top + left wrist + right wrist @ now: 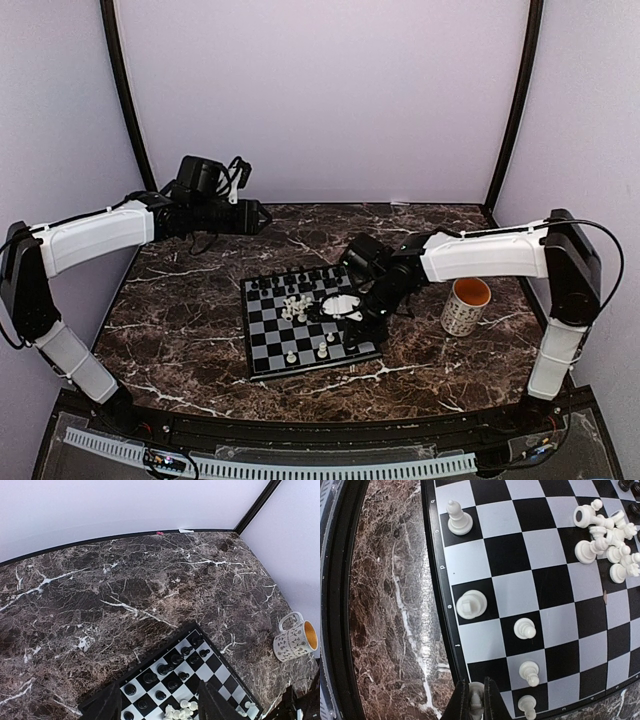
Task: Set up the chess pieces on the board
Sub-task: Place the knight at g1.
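— How's the light?
— Bright and even, from overhead; the tabletop (180,330) carries only faint, soft shadows.
— And sharpness?
— The overhead view is slightly soft. The right wrist view is crisp, though the board (515,555) bows at its edge like a fisheye and the near jaws blur.

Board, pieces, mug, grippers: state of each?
Board: flat, partly set.
Black pieces: upright, far rows.
White heap: toppled, mid-board.
Placed white pieces: upright, near side.
Mug: upright, right of board.
Left gripper: open, empty.
Right gripper: shut on a white piece.
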